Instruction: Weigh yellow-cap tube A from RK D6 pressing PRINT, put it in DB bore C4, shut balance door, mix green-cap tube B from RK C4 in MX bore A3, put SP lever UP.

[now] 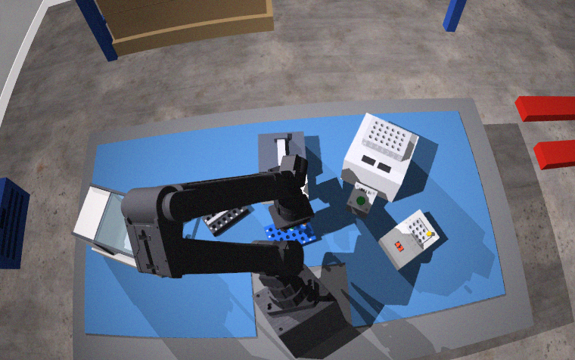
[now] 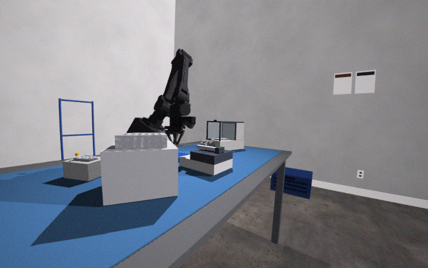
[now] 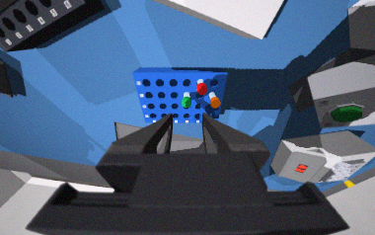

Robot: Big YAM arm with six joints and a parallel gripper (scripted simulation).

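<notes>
Blue rack (image 1: 312, 240) (image 3: 139, 78) with green-capped tube (image 3: 186, 102) aboard, below a partly open, unladen claw (image 2: 175, 141) (image 3: 187, 117).

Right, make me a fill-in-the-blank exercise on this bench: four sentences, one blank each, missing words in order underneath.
The tube rack holds ____ capped tubes.
In the wrist view, the leftmost of their caps is ____ in colour.
The tube in the station with the lit digits has a ____ cap.
The number of tubes held by the gripper is ____.

Missing words: three; green; yellow; zero.
</notes>
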